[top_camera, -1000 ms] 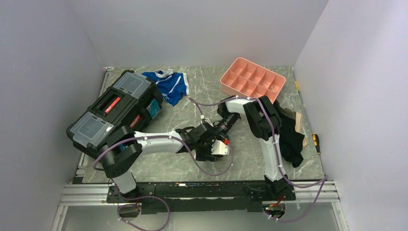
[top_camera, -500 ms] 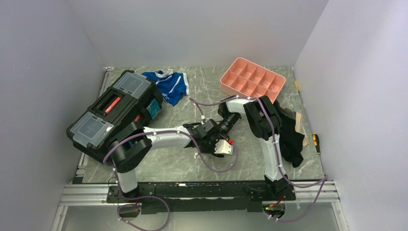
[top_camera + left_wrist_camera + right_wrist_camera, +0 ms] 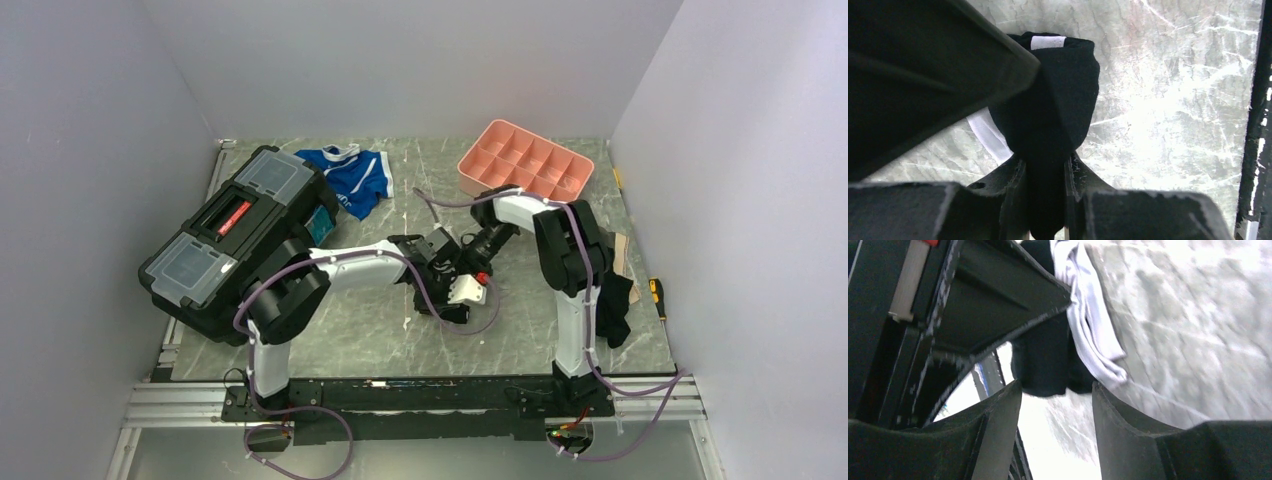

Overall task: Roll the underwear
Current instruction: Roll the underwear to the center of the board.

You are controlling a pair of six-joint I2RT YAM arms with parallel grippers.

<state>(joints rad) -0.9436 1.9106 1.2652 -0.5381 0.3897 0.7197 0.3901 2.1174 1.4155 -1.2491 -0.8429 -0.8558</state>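
As the left hand (image 3: 1044,175) pinches it, soft black underwear (image 3: 1060,90) bunches.

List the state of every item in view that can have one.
left claw, shut on underwear
underwear, bunched into a roll
right claw, open, gripping nothing
toolbox, lid closed
pink tray, compartments empty
blue-and-white shirt, lying spread out
black garment, crumpled heap

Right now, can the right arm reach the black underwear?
Probably yes. The right gripper is open, with the underwear just ahead of it and nothing between them. The left gripper is shut on the underwear close by, so room is tight.
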